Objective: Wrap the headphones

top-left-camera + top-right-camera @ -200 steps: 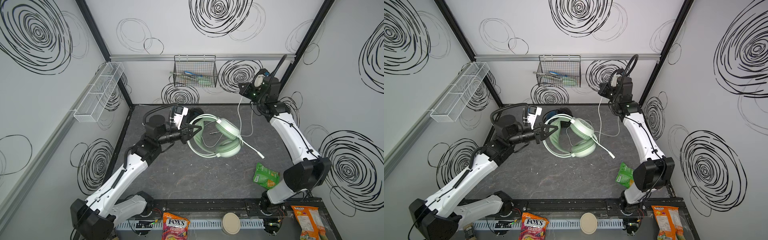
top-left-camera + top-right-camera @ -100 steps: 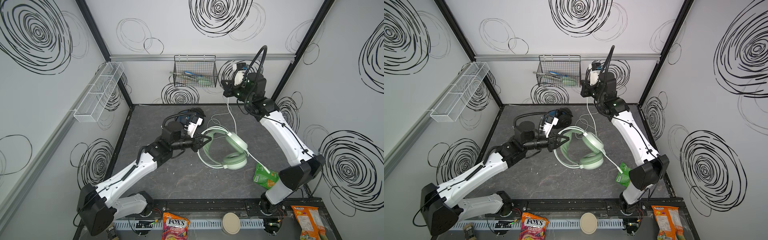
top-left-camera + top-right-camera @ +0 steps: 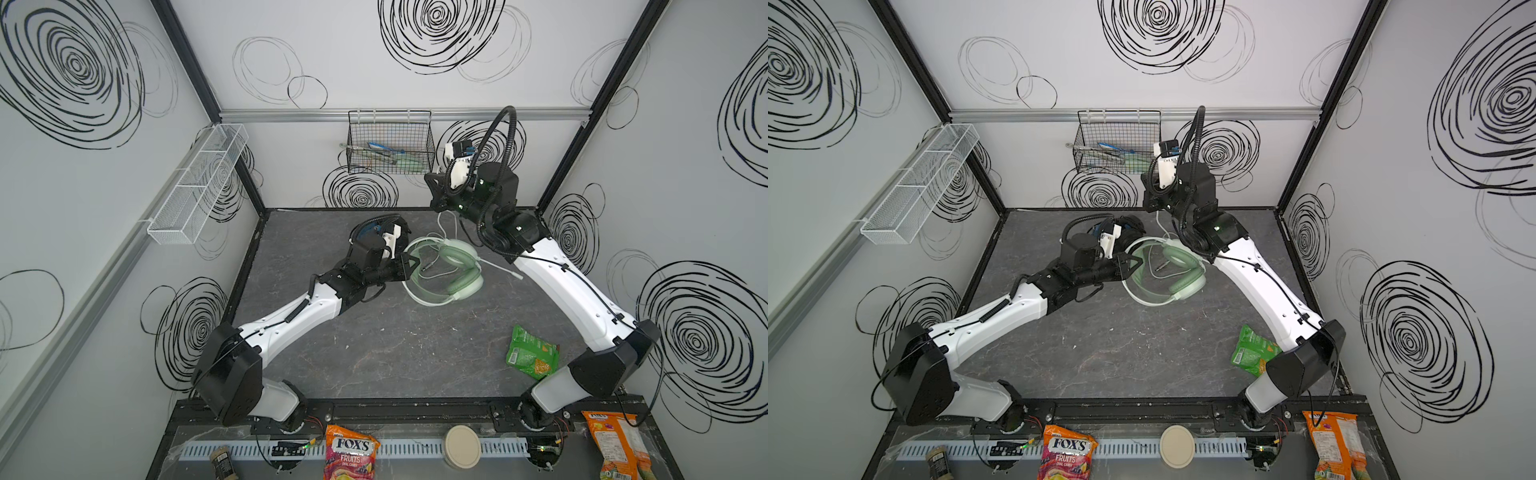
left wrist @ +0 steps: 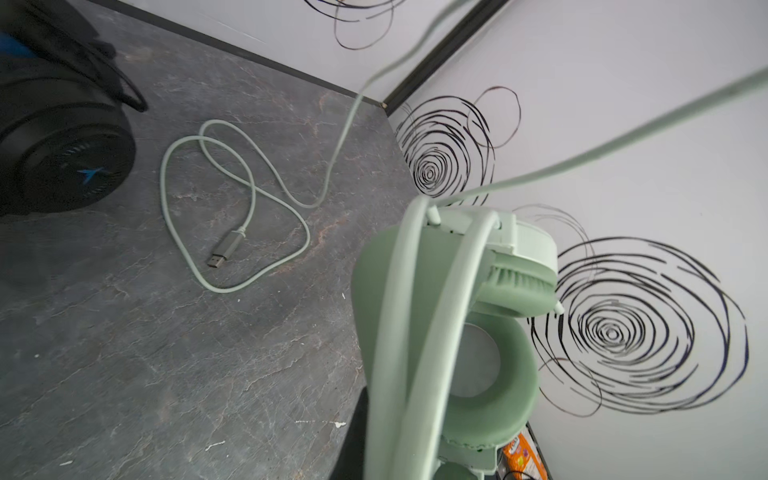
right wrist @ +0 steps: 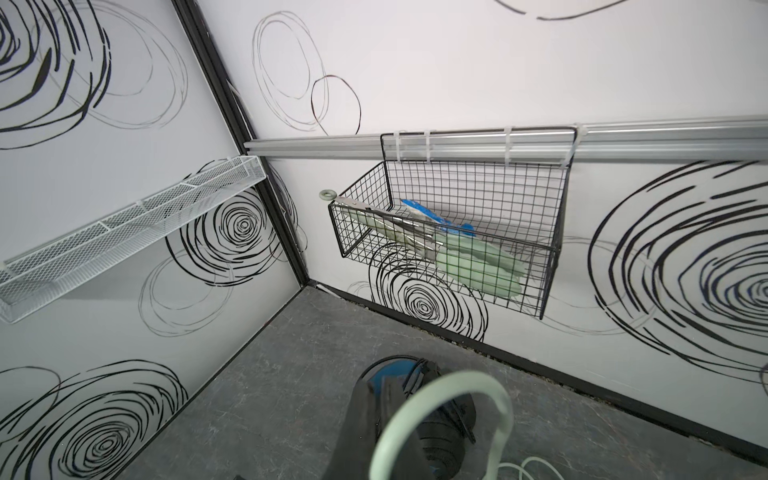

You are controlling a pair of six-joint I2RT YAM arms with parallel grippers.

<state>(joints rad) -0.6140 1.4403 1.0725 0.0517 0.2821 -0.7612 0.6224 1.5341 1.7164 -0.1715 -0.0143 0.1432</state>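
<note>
Fingers of the left gripper [image 3: 413,266] were found together, clamped on the thin headband of the mint-green headset [image 3: 457,259], which sat at mid-table towards the back wall. Whether its cups rested on the table [image 3: 374,353] or hung just clear of it could not be established.

Fingers of the right gripper [image 3: 436,203] were likewise closed, pinching the pale cable [image 4: 249,195] part-way along its length and holding it raised above the headset. In the left wrist view one strand ran from the near ear cup up to that grip, and a second strand dropped from it to the table.

Findings on progress:
- No turn of the pale cable was seen laid round the headband or the cups.
- The free length lay in slack loops on the table beside the headset, with the plug [image 4: 226,249] loose inside them.
- The black headset [image 4: 62,158] stood just behind the left gripper, near the back wall. The condition of its cable could not be determined, as most of it was hidden.

Assessment: the work stood at an early stage for the mint-green headset. Both holds were in place, yet the winding itself, the taking-up of the slack loops and the securing of the plug were all judged outstanding.
</note>
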